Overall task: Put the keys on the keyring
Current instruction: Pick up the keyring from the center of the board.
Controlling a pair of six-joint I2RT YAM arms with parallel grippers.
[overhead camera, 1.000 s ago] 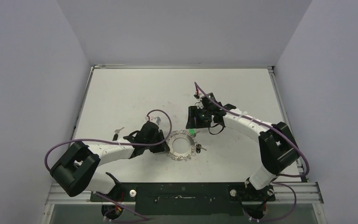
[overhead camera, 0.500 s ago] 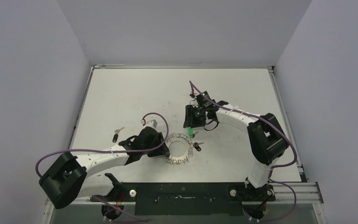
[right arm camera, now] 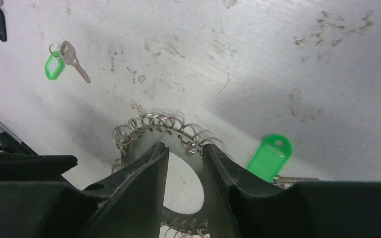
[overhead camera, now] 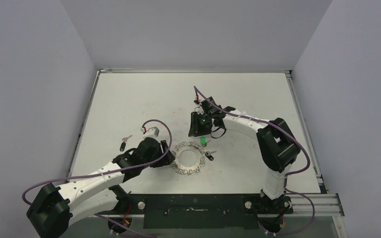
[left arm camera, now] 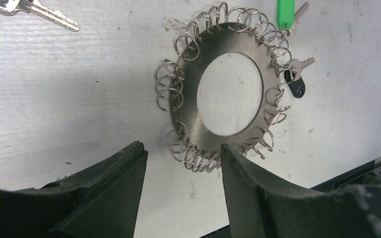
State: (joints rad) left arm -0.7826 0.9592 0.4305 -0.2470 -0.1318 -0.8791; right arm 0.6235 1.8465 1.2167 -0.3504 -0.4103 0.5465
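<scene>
Both empty now: left fingers (left arm camera: 104, 193) have just released the keyring (left arm camera: 189, 101) and backed off, half open; right fingers (right arm camera: 134, 198) narrow above it. Ring flat on the counter (left arm camera: 79, 99), so not a handover.

The broad silver-grey metal hoop fringed with wire loops (overhead camera: 191, 168) lies at lower centre of the overhead view. It is hemmed in by the left gripper (overhead camera: 167, 157) just beside its left rim and the right gripper (overhead camera: 198, 135) over its upper rim. A green-tagged key (overhead camera: 203, 142) and a black-headed key (overhead camera: 209, 157) crowd its right edge. The white tabletop (overhead camera: 144, 94) across the upper frame gives open passage.
</scene>
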